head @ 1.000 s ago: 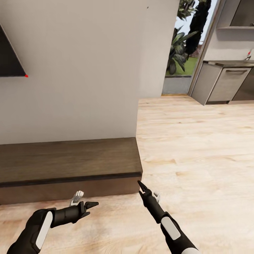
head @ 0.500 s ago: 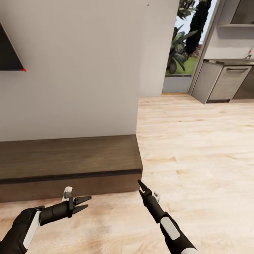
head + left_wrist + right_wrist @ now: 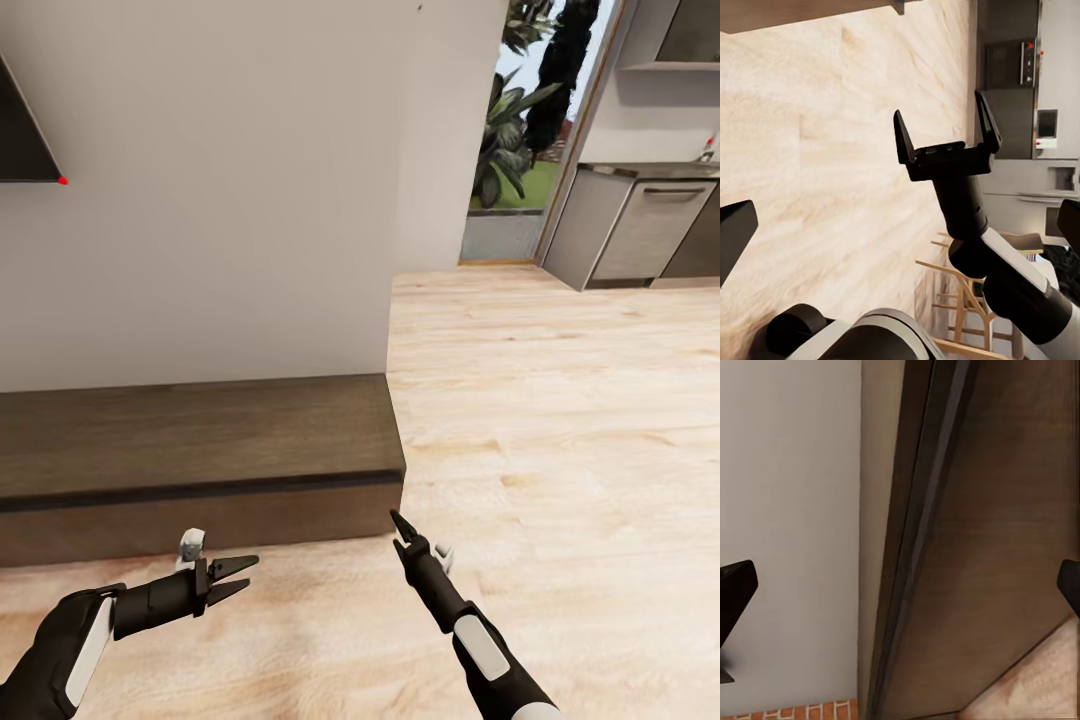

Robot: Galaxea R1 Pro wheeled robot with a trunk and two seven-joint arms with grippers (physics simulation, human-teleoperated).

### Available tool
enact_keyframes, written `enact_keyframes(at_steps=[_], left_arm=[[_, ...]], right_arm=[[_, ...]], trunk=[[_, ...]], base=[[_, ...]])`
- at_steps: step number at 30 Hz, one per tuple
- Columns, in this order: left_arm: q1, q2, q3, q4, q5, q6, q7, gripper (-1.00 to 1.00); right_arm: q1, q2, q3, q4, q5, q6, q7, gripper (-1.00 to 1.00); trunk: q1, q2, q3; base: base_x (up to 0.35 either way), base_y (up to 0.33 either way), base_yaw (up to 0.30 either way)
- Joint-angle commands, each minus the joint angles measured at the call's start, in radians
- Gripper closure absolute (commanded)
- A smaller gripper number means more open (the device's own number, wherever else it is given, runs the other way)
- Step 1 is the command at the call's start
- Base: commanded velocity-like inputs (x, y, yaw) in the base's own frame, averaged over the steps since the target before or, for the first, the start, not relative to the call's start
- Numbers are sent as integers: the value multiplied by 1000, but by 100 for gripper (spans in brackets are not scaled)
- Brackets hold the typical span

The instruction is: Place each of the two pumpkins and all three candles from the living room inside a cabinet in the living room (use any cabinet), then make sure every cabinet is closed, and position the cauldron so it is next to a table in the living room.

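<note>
Head view: the cabinet (image 3: 200,440), a long, low, dark brown wooden console, stands against a pale wall (image 3: 220,200) and ends at the wall's corner. Its front face is flush, with no drawer standing out. Its top surface is bare wood grain. A dark screen corner with a small red light (image 3: 62,181) sits on the wall above the console's left part.

Left gripper (image 3: 232,577): held low over the light wooden floor (image 3: 560,420), just in front of the cabinet's front face and apart from it. Its fingers are spread, with a clear gap between the two black tips, and hold nothing. In the left wrist view the tips of its fingers (image 3: 735,236) show at the frame's edges, far apart.

Right gripper (image 3: 400,530): held over the floor near the cabinet's right front corner, pointing toward it without touching. In the left wrist view the right gripper (image 3: 942,127) shows both fingers parted in a wide U, empty. In the right wrist view its fingers (image 3: 733,585) sit at opposite frame edges, and between them lies the cabinet's (image 3: 997,555) brown face with a dark seam.

Beyond the wall's corner an open doorway shows green plants (image 3: 510,130), and a grey kitchen unit (image 3: 630,230) stands at the far right
</note>
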Motion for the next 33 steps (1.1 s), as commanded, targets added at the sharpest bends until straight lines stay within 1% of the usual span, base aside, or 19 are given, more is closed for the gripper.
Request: enact_keyframes(at_steps=[1,23,33], left_arm=[[0,0,1,0,0,0,0,-100],[0,0,1,0,-2,0,0,-100],[0,0,2,0,-1,-1,0,-100]], right_arm=[[0,0,0,0,0,0,0,-100],[0,0,-2,5,0,3,-1,-100],[0,-1,-3,5,0,2,1,-100]], trunk=[[4,-7,-3],[88,-161,-72],[88,-161,-72]], base=[[0,0,0],[0,0,0],[2,0,0]])
